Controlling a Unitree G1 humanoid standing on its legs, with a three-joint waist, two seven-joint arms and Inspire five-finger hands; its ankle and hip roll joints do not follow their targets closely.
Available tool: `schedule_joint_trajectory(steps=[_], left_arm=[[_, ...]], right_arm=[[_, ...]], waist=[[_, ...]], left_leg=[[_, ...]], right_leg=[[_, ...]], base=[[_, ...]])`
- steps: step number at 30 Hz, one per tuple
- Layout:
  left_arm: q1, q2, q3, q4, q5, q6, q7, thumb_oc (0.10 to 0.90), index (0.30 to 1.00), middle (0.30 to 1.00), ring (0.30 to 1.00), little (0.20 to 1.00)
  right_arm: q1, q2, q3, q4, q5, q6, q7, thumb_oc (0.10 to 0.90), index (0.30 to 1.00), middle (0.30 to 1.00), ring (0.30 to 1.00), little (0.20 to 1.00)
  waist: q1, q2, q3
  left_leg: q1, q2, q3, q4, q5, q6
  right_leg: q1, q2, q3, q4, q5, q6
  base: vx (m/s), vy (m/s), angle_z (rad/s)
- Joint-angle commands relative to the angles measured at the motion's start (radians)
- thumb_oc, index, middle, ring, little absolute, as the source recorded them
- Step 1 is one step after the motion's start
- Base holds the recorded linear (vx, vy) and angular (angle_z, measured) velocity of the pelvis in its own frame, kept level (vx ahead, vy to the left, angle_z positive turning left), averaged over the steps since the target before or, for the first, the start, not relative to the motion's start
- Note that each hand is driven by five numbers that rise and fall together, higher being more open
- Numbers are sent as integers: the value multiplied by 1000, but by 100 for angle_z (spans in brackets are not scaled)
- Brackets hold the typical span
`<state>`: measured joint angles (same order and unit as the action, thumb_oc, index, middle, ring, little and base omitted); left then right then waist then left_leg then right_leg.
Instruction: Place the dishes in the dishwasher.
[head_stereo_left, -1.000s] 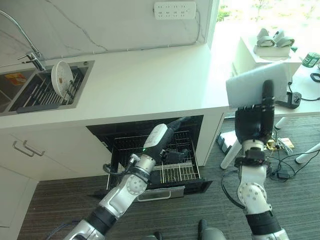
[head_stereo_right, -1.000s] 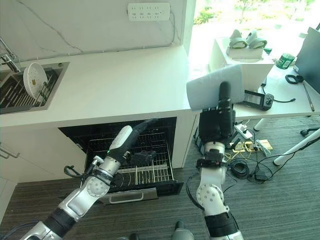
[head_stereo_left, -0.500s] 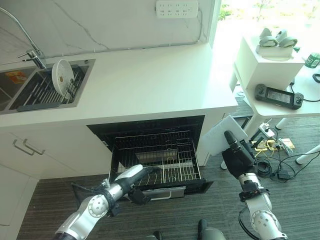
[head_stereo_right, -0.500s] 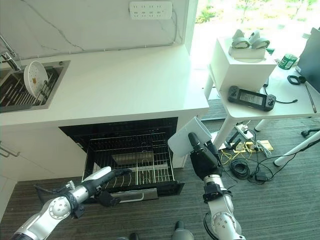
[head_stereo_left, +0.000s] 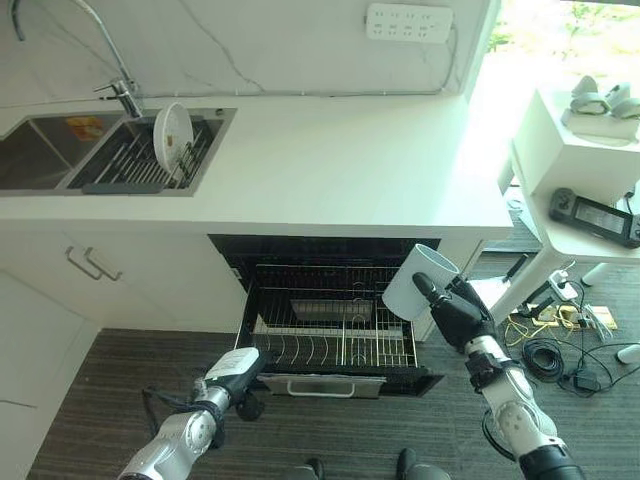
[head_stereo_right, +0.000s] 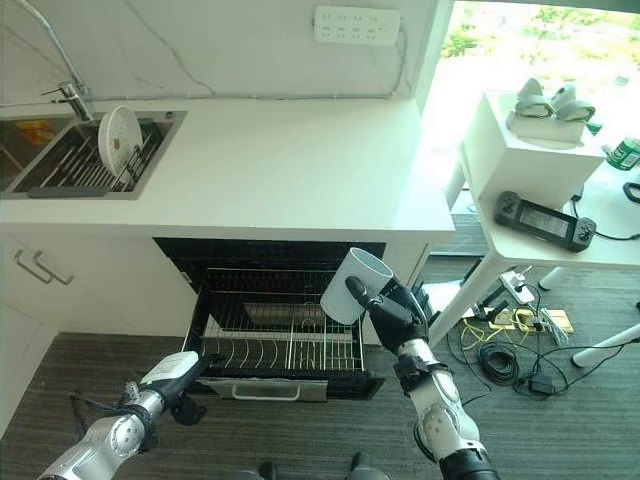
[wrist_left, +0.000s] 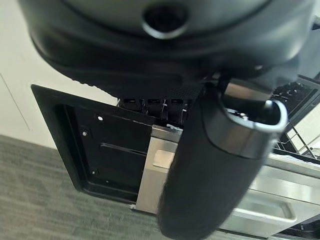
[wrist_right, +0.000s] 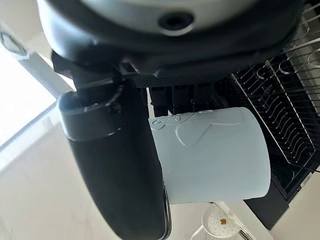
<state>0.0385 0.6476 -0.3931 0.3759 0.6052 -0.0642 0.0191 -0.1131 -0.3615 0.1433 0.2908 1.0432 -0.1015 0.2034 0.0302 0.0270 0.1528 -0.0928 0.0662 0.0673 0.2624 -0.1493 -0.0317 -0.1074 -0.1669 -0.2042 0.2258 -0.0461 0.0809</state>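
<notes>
The right hand (head_stereo_left: 455, 312) grips a pale blue cup (head_stereo_left: 419, 280), its thumb and fingers curled round the cup's wall; the right wrist view shows the cup (wrist_right: 212, 152) pinched between the dark thumb and the fingers. The cup is tilted, mouth up and away from the robot, and hangs in the air just beside the right back corner of the dishwasher rack (head_stereo_left: 335, 330), above the rack's right edge and apart from the wires.

The rack is pulled out of the dishwasher (head_stereo_right: 280, 300) under the white table (head_stereo_left: 340, 170), with rows of upright tines along its front and a grey tray-like piece lying toward its back. The rack's front panel with its handle (head_stereo_left: 322, 386) faces the robot.

The left hand (head_stereo_left: 238, 372) is low, near the left front corner of the rack and just clear of the panel; its fingers are open and hold nothing.

Far from the rack, at the table's left end, a white plate (head_stereo_left: 173, 133) stands on edge in the drainer of the sink (head_stereo_left: 60, 160).
</notes>
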Motion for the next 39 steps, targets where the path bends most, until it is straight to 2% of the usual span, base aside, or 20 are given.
schedule_joint_trajectory(steps=[1, 10, 20, 23, 31, 39], left_arm=[[-48, 61, 22, -49, 51, -7, 73, 800, 900, 900, 900, 900], [-33, 81, 8, -78, 60, -35, 75, 800, 900, 900, 900, 900], [-51, 122, -19, -154, 62, -70, 29, 800, 900, 900, 900, 900], [-54, 130, -23, -174, 65, -70, 24, 800, 900, 900, 900, 900], [-90, 160, -60, -230, 48, -74, 13, 800, 900, 900, 900, 900], [-145, 176, -101, -282, 5, -63, -10, 800, 900, 900, 900, 900]], right_arm=[[-79, -17, -37, -51, -11, -41, 12, 400, 300, 300, 300, 300], [-131, -13, -4, 50, -67, -22, -27, 400, 300, 300, 300, 300], [-201, -51, -1, 224, -206, -18, -99, 400, 300, 300, 300, 300], [-215, -59, -2, 264, -194, 8, -129, 400, 300, 300, 300, 300], [-322, -87, 12, 425, -300, 36, -201, 400, 300, 300, 300, 300], [-428, -100, 45, 509, -318, 52, -215, 400, 300, 300, 300, 300]], waist=[[15, -11, -33], [50, 0, -22], [83, 10, -2], [88, 15, 4], [109, 41, 27], [111, 73, 60]], left_leg=[[-4, 14, 28, 38, -94, 9], [-17, 14, 15, 38, -82, 4], [-30, 10, -6, 38, -71, 2], [-30, 10, -10, 38, -70, 1], [-48, -1, -28, 38, -61, -1], [-76, -17, -37, 38, -49, -2]], right_leg=[[24, -39, 0, 74, -152, 79], [31, -53, -24, 74, -152, 79], [38, -61, -39, 74, -149, 77], [39, -62, -40, 74, -148, 76], [26, -70, -42, 74, -140, 77], [4, -81, -38, 74, -131, 72]], base=[[28, -11, 7], [30, 4, 10], [32, 8, 8], [33, 2, 12], [3, 2, 2], [-7, 37, 4]])
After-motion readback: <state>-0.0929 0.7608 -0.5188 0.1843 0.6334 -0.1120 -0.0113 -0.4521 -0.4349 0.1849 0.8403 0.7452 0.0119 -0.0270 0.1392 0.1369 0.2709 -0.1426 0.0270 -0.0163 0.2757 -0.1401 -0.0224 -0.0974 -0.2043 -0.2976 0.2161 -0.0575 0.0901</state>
